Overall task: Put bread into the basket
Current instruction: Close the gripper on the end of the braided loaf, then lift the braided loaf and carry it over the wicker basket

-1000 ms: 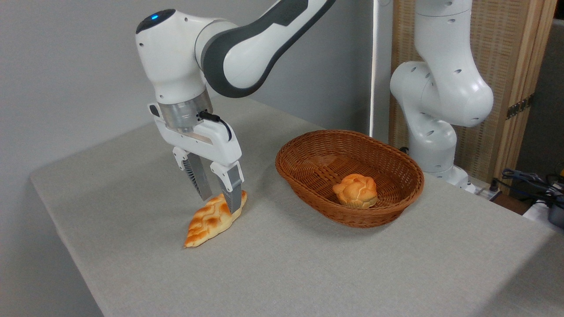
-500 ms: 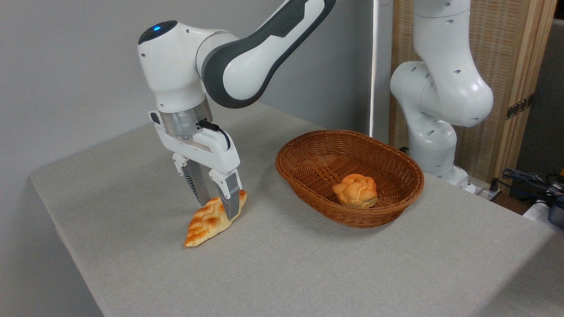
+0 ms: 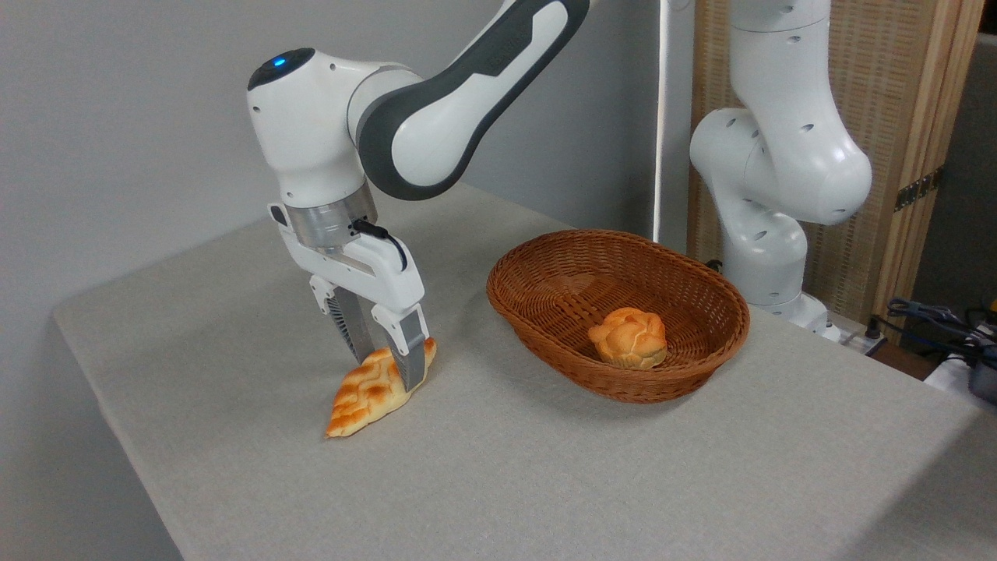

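Wide open, my gripper straddles the golden braided pointed loaf of bread lying on the grey table, left of the oval brown wicker basket.

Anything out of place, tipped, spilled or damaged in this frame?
Nothing stands out. The bread lies whole on the table, the gripper straddling its upper end. The basket sits upright with a small round bun inside. No spills or damage show.
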You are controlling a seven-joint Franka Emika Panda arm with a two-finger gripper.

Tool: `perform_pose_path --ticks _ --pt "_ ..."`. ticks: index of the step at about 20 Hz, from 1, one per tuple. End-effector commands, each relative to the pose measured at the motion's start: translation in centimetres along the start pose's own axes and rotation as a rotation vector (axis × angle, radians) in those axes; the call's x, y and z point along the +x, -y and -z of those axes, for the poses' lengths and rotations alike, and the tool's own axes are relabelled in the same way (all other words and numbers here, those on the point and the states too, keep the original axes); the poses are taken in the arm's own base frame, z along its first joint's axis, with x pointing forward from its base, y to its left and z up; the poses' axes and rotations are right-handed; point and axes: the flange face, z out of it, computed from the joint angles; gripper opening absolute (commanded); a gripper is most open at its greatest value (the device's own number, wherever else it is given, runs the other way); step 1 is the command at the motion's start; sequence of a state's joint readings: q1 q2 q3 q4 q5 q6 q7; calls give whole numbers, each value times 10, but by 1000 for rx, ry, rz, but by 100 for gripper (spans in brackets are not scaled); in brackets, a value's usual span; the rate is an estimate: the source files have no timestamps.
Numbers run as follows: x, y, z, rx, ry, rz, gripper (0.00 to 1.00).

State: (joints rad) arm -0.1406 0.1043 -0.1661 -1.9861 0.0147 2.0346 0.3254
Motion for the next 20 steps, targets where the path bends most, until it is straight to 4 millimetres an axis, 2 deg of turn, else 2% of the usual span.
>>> perform_pose_path --ticks 1,10,12,13,14,17,20 --pt "3 -1 -6 16 -7 13 100" --pt "2 -3 -16 14 -6 9 98" --pt "1 -4 -18 13 -1 7 76" --pt "0 -3 -16 14 -4 6 61" --pt "-1 -3 -16 13 2 0 52" --pt "-4 -2 -12 7 21 0 39" --pt "-2 0 -4 14 9 -3 37"
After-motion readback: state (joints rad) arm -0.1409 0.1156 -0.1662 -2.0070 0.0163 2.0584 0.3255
